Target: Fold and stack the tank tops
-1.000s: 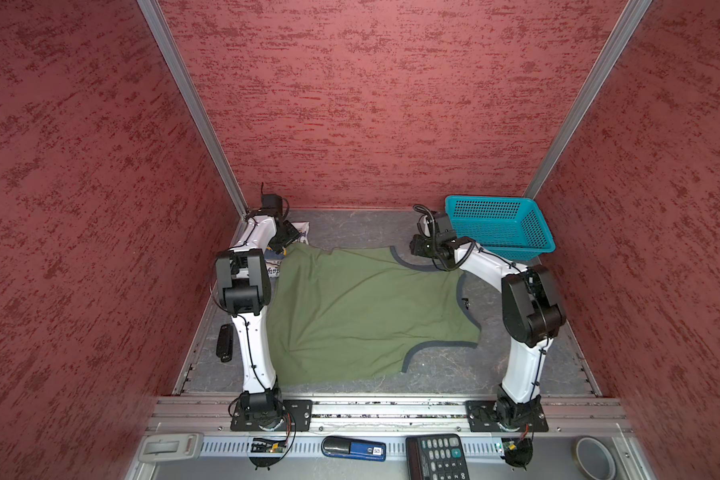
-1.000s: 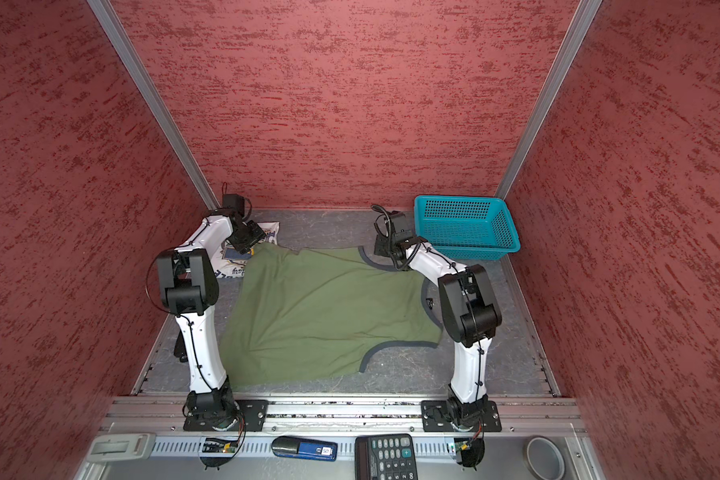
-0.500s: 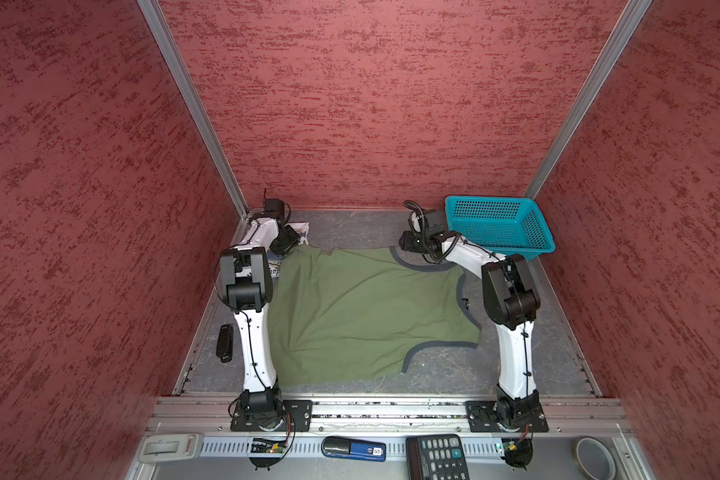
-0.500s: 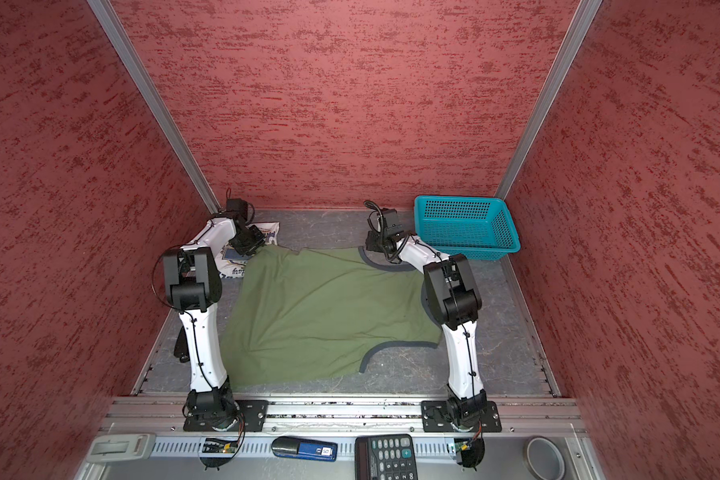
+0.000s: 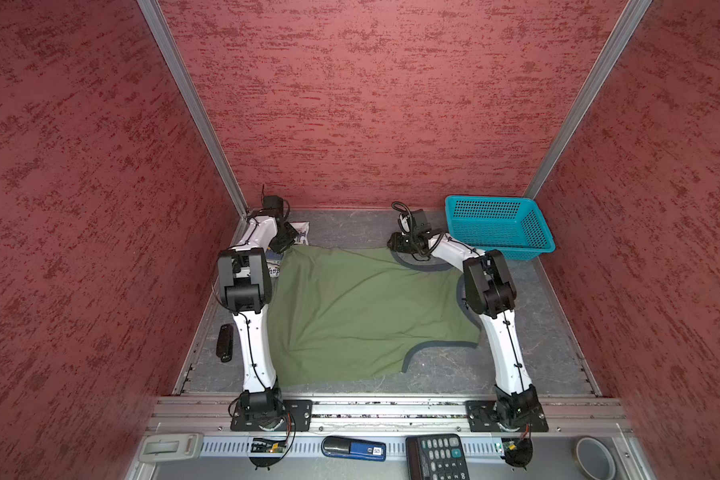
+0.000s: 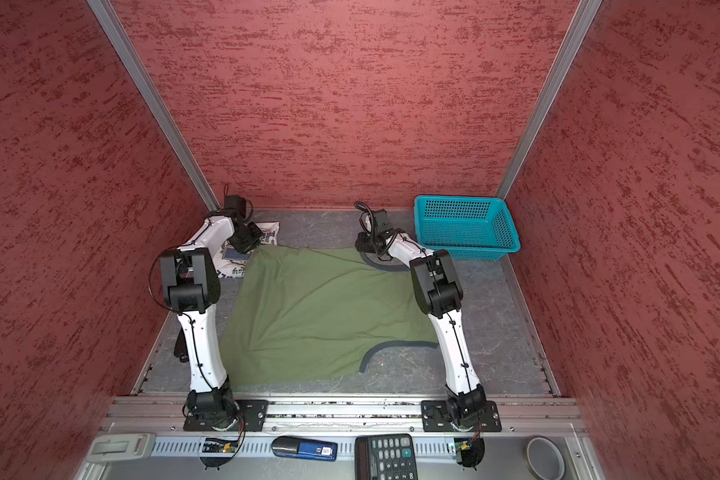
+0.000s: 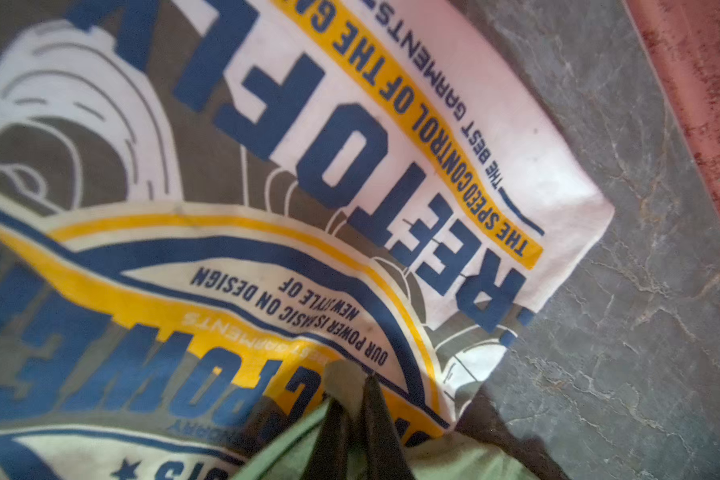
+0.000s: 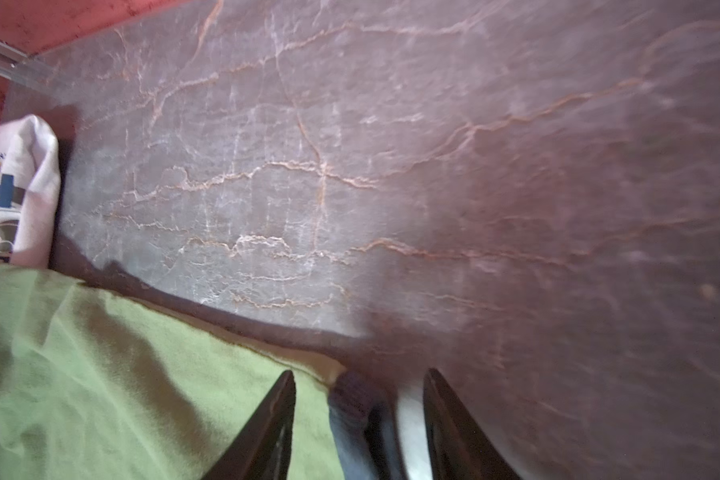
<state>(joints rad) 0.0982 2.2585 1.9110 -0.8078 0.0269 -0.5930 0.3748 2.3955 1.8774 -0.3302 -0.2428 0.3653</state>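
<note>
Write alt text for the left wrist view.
The left gripper, shut, pinches a corner of the green tank top. Beyond it lies the white tank top with blue and yellow lettering, on the grey veined table beside a red wall.

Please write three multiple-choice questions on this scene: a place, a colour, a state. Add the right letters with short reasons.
1. Where is the basket? A far right corner; B near left corner; C centre.
2. What colour is the trim of the green top? A red; B grey; C yellow.
3. The left tool is: A open; B shut on the green top; C shut on the basket.

1 A, seen in both top views. 2 B, grey armhole band. 3 B, pinches a green corner.
</note>
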